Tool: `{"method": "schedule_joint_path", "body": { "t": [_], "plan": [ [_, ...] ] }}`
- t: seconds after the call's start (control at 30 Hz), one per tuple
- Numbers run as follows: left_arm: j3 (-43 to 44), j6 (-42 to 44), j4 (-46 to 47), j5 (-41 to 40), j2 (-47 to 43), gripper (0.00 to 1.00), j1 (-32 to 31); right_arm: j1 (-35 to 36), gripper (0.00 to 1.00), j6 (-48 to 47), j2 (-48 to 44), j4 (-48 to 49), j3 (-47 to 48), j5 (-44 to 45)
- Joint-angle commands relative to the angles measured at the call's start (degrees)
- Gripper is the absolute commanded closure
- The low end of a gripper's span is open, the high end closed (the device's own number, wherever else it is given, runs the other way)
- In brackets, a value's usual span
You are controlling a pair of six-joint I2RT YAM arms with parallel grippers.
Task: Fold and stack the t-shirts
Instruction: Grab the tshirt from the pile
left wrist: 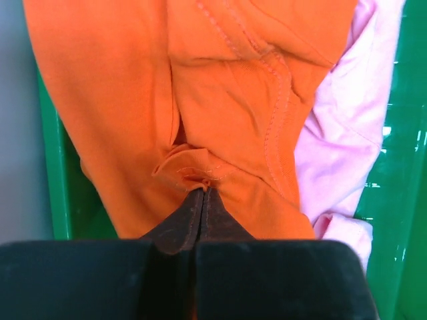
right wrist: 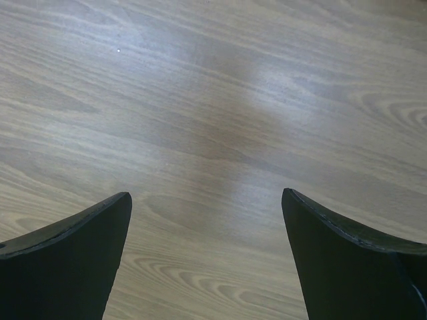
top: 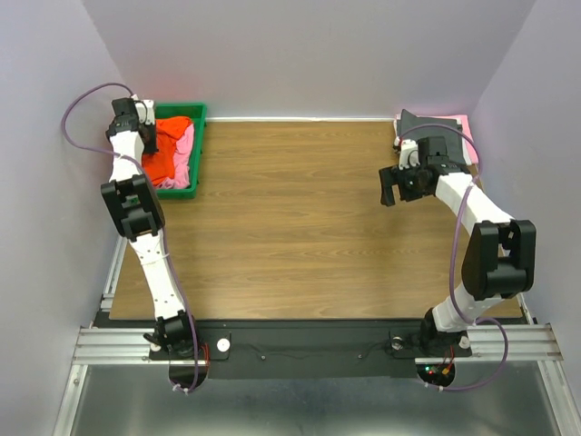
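A bright orange t-shirt (top: 166, 154) lies crumpled in the green tray (top: 198, 113) at the back left, with a light pink t-shirt (top: 185, 145) beside it. My left gripper (top: 145, 136) reaches down into the tray. In the left wrist view the left gripper (left wrist: 202, 191) is shut on a pinched fold of the orange t-shirt (left wrist: 227, 100), and the pink t-shirt (left wrist: 340, 153) lies to its right. My right gripper (top: 392, 189) hangs open over bare table at the right. Between its fingers (right wrist: 80, 240) only wood shows.
At the back right corner a dark grey shirt (top: 425, 123) lies on pink cloth (top: 459, 120), just behind the right arm. The wooden table (top: 290, 227) stretches between the arms. Grey walls close in the left, back and right sides.
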Motion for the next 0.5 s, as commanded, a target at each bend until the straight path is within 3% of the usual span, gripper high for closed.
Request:
{"method": "schedule_joint_path", "body": {
  "t": [0.0,0.47],
  "plan": [
    [4.88,-1.7,0.66,4.5,-1.96,1.0,1.53,-0.44,0.0,-1.55,0.0,0.46,3.17,1.41],
    [8.04,-9.6,8.65,27.54,-26.39,1.0,0.04,-0.7,0.0,0.65,0.44,0.2,5.89,-0.35]
  ]
}}
